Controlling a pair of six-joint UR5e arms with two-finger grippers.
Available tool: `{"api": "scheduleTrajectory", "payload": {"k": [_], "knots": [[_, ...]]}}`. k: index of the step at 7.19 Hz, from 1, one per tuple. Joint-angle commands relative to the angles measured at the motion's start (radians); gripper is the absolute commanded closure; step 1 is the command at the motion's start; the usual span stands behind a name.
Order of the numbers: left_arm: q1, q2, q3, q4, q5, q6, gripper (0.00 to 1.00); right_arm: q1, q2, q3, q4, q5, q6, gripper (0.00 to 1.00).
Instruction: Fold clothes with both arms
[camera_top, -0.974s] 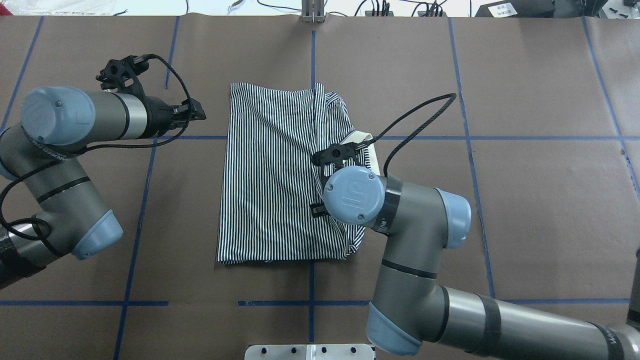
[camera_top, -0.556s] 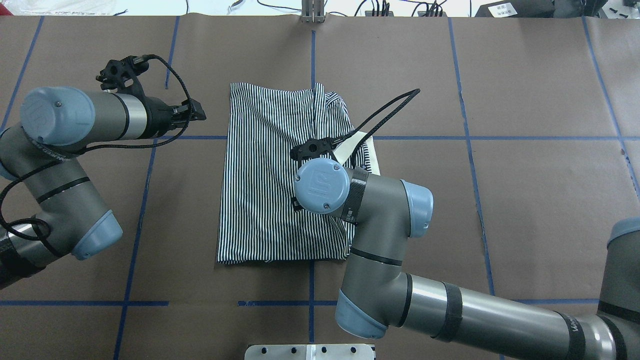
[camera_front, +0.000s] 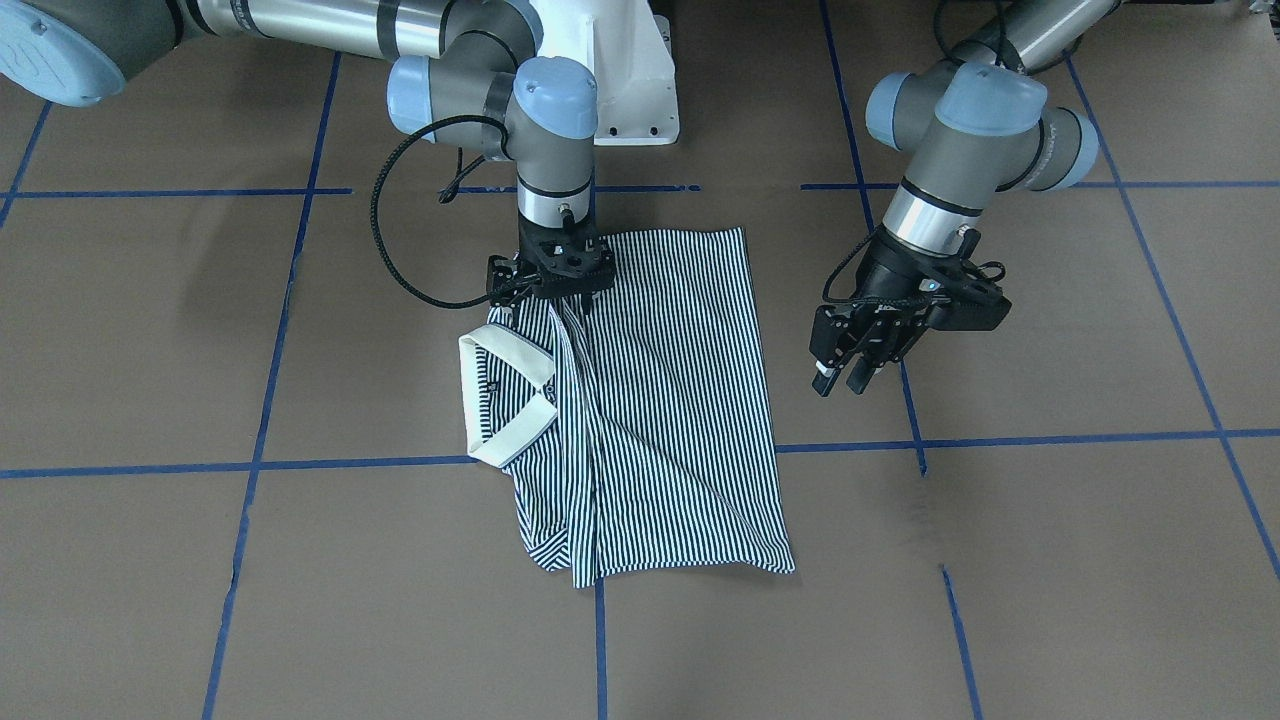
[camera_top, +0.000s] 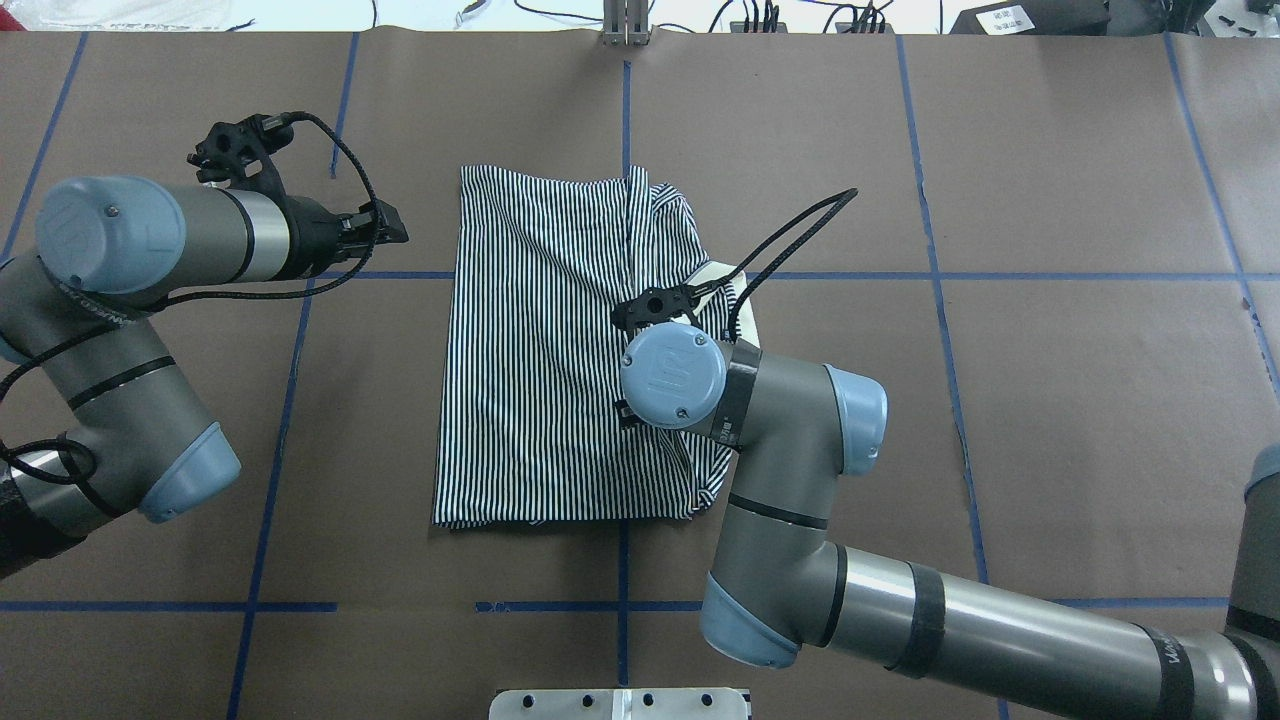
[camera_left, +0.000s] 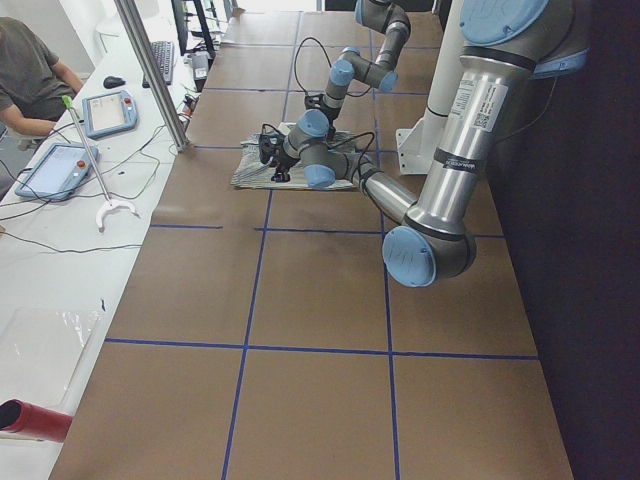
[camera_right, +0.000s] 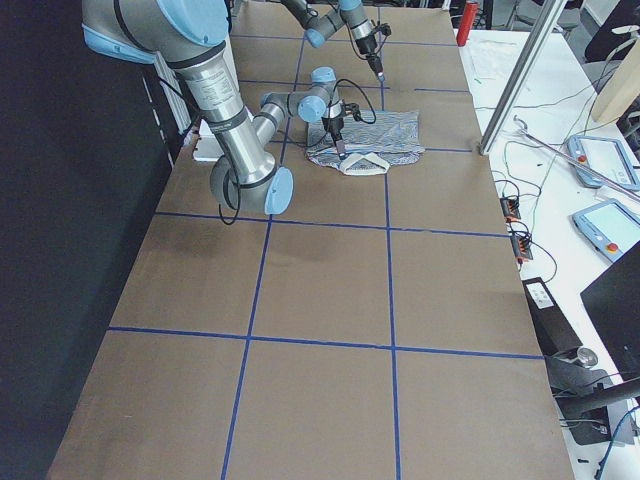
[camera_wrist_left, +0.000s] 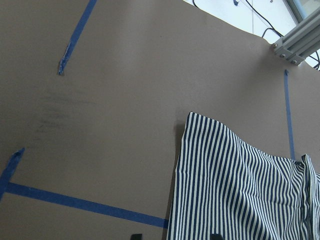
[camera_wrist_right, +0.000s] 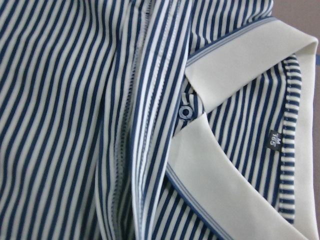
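Note:
The striped polo shirt (camera_top: 540, 350) lies folded on the brown table, its cream collar (camera_front: 505, 385) at the side toward my right arm. My right gripper (camera_front: 553, 290) points straight down over the shirt's near edge by the collar, and a ridge of striped fabric rises into it, but it is open. From overhead it is hidden under its own wrist (camera_top: 672, 375). The right wrist view shows the collar (camera_wrist_right: 240, 65), a button (camera_wrist_right: 185, 111) and a small label up close. My left gripper (camera_front: 838, 382) hangs open and empty beside the shirt, above bare table.
The white pedestal base (camera_front: 625, 80) stands behind the shirt. Blue tape lines (camera_top: 300, 350) grid the brown table cover. An aluminium post (camera_top: 625, 25) stands at the far edge. An operator (camera_left: 30, 70) sits with tablets (camera_left: 110, 110) on a side desk.
My right arm swung left across the shirt, then came partly back to the right. The shirt's lower right edge stayed in place. My left arm barely moved.

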Motion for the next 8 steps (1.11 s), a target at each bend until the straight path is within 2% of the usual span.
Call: {"api": "scheduleTrajectory", "payload": {"k": [1, 2, 5, 6, 8], "knots": [[0.0, 0.002, -0.011, 0.0, 0.0, 0.0, 0.45, 0.04, -0.156, 0.113, 0.058, 0.021, -0.08, 0.0], [0.0, 0.002, -0.013, 0.0, 0.0, -0.011, 0.45, 0.1, -0.181, 0.155, 0.048, 0.101, -0.132, 0.0], [0.0, 0.0, -0.017, 0.0, 0.0, -0.028, 0.45, 0.125, -0.143, 0.14, 0.058, 0.111, -0.119, 0.0], [0.0, 0.0, -0.02, -0.001, 0.0, -0.028, 0.46, 0.14, -0.073, 0.083, 0.06, 0.111, -0.099, 0.0], [0.0, 0.017, -0.046, 0.002, -0.002, -0.028, 0.46, 0.154, 0.127, -0.129, 0.069, 0.108, -0.058, 0.0]]}}
